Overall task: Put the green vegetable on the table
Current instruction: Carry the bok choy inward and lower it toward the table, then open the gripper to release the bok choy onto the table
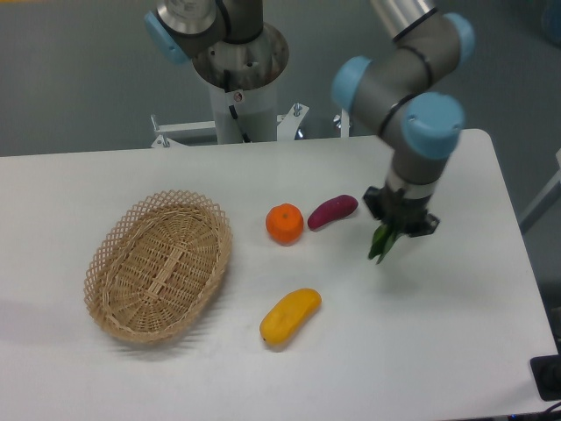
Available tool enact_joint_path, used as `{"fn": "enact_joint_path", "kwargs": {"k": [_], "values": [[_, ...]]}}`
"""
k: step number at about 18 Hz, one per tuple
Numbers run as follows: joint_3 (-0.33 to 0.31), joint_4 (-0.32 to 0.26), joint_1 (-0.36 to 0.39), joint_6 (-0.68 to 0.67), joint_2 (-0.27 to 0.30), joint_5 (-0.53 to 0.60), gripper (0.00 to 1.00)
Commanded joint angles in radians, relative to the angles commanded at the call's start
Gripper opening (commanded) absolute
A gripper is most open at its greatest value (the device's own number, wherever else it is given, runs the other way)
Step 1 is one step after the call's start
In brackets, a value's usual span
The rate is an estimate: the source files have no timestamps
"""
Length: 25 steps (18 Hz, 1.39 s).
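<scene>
White counter (438, 351); tan open-weave basket (158, 265); orange fruit (284, 223); purple sweet potato (332, 210); yellow fruit (290, 316); dark green vegetable (382, 243); black pincer (396, 224); grey arm with blue caps.

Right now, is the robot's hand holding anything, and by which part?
Yes. The hand holds the green vegetable by its upper end; the dark green end hangs below, above the table.

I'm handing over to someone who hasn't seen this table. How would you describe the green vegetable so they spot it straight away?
Start at the white table and find the robot arm's gripper over its right half. The green vegetable hangs from it, tip pointing down, just right of the purple sweet potato. It is the only green thing, and the only one held off the table; the orange and yellow fruit lie on it.
</scene>
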Motion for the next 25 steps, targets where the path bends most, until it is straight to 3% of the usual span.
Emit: {"fn": "enact_joint_path", "kwargs": {"k": [8,10,12,13,15,16,22,25], "values": [[0.132,0.003,-0.028,-0.111,-0.104,0.0,0.19],[0.149,0.002,-0.04,-0.121,-0.117,0.002,0.23],[0.144,0.002,-0.04,-0.115,-0.115,0.0,0.4],[0.143,0.002,-0.04,-0.115,-0.115,0.0,0.61],[0.147,0.003,-0.042,-0.117,-0.117,0.0,0.93],[0.155,0.002,-0.04,-0.117,-0.115,0.006,1.0],[0.179,-0.01,-0.003,-0.025,-0.089,0.057,1.0],[0.228,-0.12,0.063,0.119,-0.071,0.051,1.0]]}}
